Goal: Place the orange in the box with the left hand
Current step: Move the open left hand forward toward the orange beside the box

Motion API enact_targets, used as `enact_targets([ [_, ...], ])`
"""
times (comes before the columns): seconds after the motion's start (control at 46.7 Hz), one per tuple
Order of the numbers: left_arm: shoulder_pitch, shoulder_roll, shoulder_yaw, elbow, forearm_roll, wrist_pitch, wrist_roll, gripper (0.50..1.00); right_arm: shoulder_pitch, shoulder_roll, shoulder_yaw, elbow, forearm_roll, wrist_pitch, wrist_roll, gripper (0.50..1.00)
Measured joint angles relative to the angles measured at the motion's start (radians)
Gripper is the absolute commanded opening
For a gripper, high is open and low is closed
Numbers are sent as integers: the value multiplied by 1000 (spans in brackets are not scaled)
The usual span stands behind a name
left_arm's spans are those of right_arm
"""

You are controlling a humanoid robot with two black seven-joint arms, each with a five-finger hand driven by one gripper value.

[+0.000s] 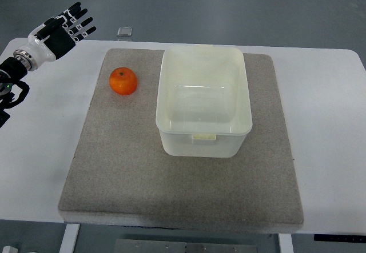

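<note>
An orange (123, 81) with a small green stem sits on the grey mat (126, 167), just left of the box. The box (204, 100) is a pale, translucent plastic tub, open at the top and empty, standing on the mat's upper middle. My left hand (73, 23) hovers over the table's far left corner, up and to the left of the orange and well apart from it. Its black fingers (80, 19) are spread and hold nothing. The right arm does not show.
The white table (331, 127) carries the mat; its far edge runs along the top, with grey floor beyond. A small square object (124, 32) lies on the floor just past that edge. The table's frame shows at the bottom.
</note>
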Motion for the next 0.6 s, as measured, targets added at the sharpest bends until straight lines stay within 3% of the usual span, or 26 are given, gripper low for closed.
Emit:
enact_targets([
  [0.599,-20,0,-2,9,0,18,-11,994,0,0,0,0,0,0,0,932],
])
